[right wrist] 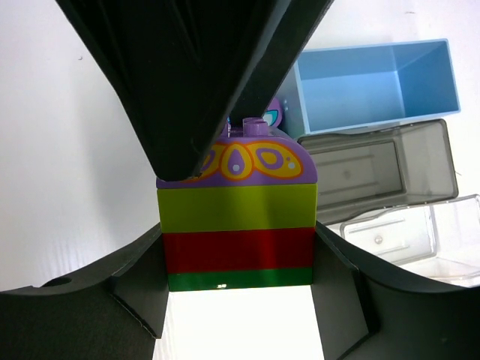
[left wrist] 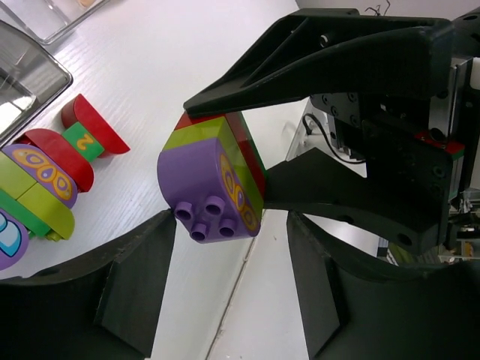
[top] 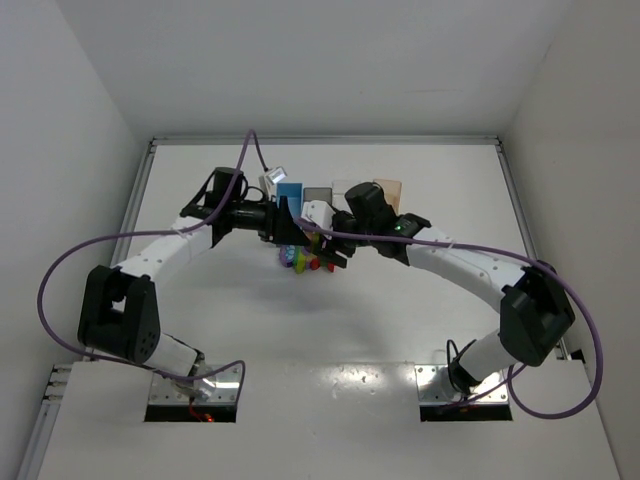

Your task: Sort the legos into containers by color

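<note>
My right gripper (right wrist: 238, 244) is shut on a stack of legos (right wrist: 236, 225): purple on top, then lime, red and green, with the fingers flanking the red and green layers. The stack hangs above the table (top: 305, 240). My left gripper (left wrist: 231, 219) faces the stack's purple studded end (left wrist: 206, 191). Its jaws are open, and the purple brick sits just at the tips, against the left fingertip (left wrist: 161, 229). More legos (left wrist: 45, 176) in red, purple, lime and green lie on the table below. The containers stand in a row behind: blue (right wrist: 375, 82), dark grey (right wrist: 382, 172), clear (right wrist: 420, 240) and pale orange (top: 388, 188).
The loose pile of bricks (top: 300, 260) lies just in front of the bins, under both grippers. Both arms meet mid-table, close to the bin row. White walls enclose the table at the back and sides.
</note>
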`<state>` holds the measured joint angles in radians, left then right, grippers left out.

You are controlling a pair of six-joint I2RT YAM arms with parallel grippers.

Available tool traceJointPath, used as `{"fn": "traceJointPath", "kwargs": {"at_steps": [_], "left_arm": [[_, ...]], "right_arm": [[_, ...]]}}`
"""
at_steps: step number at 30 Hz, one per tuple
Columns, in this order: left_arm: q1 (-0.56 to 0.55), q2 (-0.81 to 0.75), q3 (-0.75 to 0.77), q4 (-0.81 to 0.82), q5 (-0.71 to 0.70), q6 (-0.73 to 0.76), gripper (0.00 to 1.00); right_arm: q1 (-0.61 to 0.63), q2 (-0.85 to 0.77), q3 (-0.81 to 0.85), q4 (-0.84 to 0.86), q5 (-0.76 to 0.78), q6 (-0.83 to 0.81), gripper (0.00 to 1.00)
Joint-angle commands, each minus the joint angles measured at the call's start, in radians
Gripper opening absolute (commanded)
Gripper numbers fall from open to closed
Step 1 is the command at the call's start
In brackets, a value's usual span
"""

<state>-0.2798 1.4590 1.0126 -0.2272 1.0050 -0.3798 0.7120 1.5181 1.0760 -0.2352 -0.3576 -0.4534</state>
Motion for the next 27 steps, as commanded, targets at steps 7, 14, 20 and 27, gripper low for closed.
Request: {"fn": "traceJointPath", "kwargs": {"at_steps": [7,14,20,27], "left_arm": [[0.008,0.018,0.009,0.055,0.01,-0.021,0.61],[0.008,0.027,0.0,0.065,0.01,-0.03,0.5],[0.008,0.027,-0.009,0.084,0.02,-0.03,0.28],[0.08,-0.025,-0.069,0.104,-0.005,-0.06,0.0]], "right_arm": [[0.015,-0.015,0.048,0.062,0.02,-0.01,0.06],[0.024,-0.024,0.039,0.053,0.02,-0.01,0.06],[0.033,-0.024,0.029,0.053,0.04,-0.01,0.05],[0.015,-0.067,-0.059,0.108,0.118,-0.01,0.03]]}}
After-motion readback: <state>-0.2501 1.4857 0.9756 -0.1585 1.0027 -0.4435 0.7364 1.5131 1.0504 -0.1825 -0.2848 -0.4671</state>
